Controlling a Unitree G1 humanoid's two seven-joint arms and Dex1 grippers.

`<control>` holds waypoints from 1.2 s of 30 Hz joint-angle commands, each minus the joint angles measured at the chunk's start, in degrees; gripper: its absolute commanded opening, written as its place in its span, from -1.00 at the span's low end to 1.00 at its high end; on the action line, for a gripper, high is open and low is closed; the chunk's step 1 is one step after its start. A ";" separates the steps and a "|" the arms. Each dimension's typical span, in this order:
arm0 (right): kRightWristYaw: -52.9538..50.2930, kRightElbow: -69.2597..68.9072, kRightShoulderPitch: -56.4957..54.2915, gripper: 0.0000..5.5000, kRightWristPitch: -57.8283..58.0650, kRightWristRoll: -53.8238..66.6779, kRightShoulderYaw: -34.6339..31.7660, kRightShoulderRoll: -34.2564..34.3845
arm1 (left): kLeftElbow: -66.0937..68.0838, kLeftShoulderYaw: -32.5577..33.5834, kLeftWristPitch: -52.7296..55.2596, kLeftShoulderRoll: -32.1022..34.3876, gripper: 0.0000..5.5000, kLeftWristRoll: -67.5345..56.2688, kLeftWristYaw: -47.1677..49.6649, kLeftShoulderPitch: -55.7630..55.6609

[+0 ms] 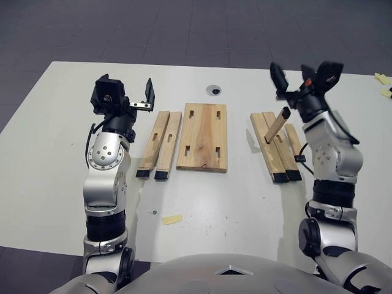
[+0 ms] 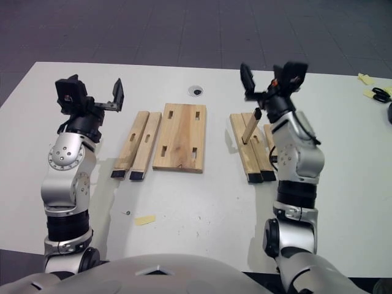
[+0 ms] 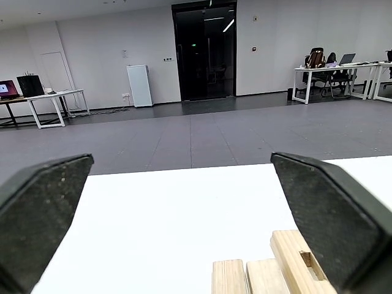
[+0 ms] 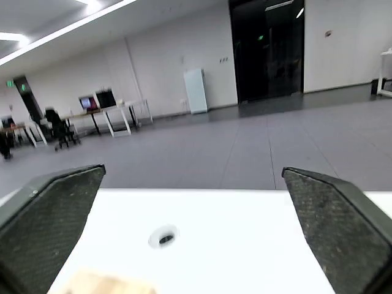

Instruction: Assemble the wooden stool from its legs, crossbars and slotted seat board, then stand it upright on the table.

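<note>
**Two open grippers, one crossbar joined**

Assembly has begun. A pale, flat wooden seat board with four slots (image 1: pixel 202 136) lies on the white table (image 1: pixel 61 110). Two slotted wooden legs (image 1: pixel 153 144) lie just left of the board. A cluster of legs and crossbars (image 1: pixel 274 156) lies to its right, with one short stick (image 1: pixel 277 125) standing upright in a leg's slot.

The left gripper (image 1: pixel 125 92) hovers by the left pair and the right gripper (image 1: pixel 303 76) above the cluster. Both have their jaws wide apart and empty.

The likely next move is to come down on the short flat stick at the cluster's right end and close across its narrow faces.

The left wrist view catches the leg ends (image 3: pixel 288 248) close up. The right wrist view adds a round table hole (image 4: pixel 164 237) beyond the board.
</note>
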 commanded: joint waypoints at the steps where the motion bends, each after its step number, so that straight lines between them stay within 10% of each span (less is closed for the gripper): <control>1: -1.21 -1.39 -5.36 0.96 1.94 2.16 -2.28 -1.59 | 0.38 -0.20 -0.56 -0.22 0.96 0.63 0.17 0.36; 12: 0.81 -1.14 12.29 0.96 4.79 -2.77 5.96 0.17 | 0.00 -0.54 -0.36 -0.87 0.96 0.68 0.72 0.78; 20: -0.03 -4.34 4.35 0.96 4.66 13.15 -6.92 2.28 | -1.01 -0.83 0.02 -2.48 0.96 0.64 1.28 1.41; 36: 22.14 -12.77 34.16 0.96 25.00 22.23 -6.56 -19.44 | -6.78 -0.64 0.54 -4.83 0.96 2.20 4.45 11.08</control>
